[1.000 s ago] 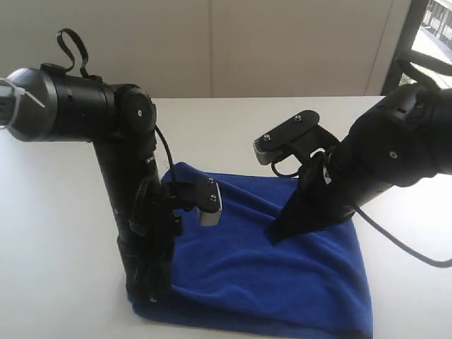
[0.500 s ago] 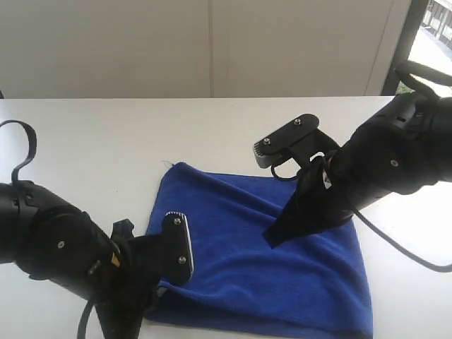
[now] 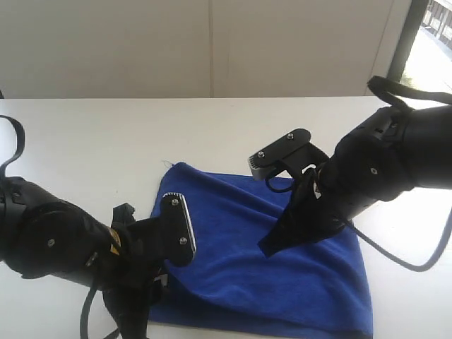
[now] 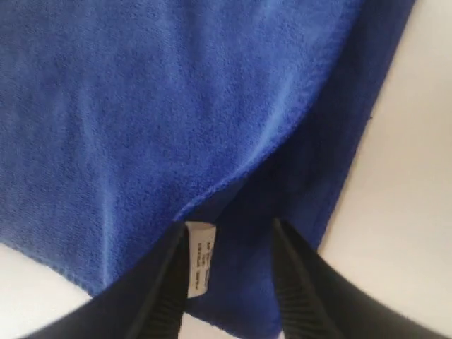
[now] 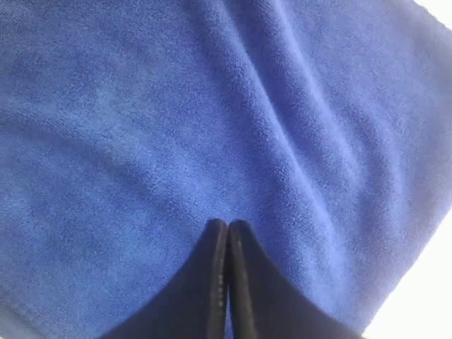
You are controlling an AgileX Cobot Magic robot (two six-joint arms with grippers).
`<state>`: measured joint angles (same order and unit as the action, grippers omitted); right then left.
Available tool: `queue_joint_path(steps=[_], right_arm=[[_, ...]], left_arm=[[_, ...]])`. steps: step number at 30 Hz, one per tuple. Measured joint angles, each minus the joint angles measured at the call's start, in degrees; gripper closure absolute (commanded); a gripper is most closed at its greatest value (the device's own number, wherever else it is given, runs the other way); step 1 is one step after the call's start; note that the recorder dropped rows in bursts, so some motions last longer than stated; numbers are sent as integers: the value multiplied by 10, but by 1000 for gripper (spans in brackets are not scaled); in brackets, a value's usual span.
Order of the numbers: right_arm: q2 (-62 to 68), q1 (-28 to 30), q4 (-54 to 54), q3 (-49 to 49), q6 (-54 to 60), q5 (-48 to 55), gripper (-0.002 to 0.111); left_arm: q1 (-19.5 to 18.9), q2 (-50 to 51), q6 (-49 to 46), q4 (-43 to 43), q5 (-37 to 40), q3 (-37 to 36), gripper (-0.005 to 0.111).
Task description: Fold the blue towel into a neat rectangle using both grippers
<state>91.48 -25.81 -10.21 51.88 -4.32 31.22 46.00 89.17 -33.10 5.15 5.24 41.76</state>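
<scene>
Label [image 4: 200, 258] at blue towel [image 4: 141, 106] edge

White tag [image 4: 200, 258] on blue towel [image 4: 141, 106]: tiny txt, unreadable.

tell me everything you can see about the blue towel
The blue towel is a deep blue, fuzzy, plain cloth lying flat on the white table, roughly rectangular with soft wrinkles. It appears doubled over: the left wrist view shows an upper layer's edge over a darker lower one, with a small white label. The shut right end effector hovers over its middle; the open left end effector sits at its edge.
</scene>
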Motion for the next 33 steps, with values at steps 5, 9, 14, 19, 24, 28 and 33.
queue_joint_path(steps=[5,9,14,19,24,28,33], right_arm=[[0,1,1,0,3,-18,108],[9,15,5,21,11,-25,108],[57,50,67,109,102,20,108],[149,71,171,245,240,92,108],[258,91,193,386,280,156,108],[338,101,213,473,320,217,108],[394,102,220,523,333,240,108]], left_arm=[[0,13,-16,0,-16,0,59],[0,18,-16,0,-8,0,59],[0,-7,-16,0,10,0,59],[0,-53,-16,0,14,0,59],[0,-61,-16,0,14,0,58],[0,-38,-12,0,19,0,58],[0,-8,-15,0,6,0,49]])
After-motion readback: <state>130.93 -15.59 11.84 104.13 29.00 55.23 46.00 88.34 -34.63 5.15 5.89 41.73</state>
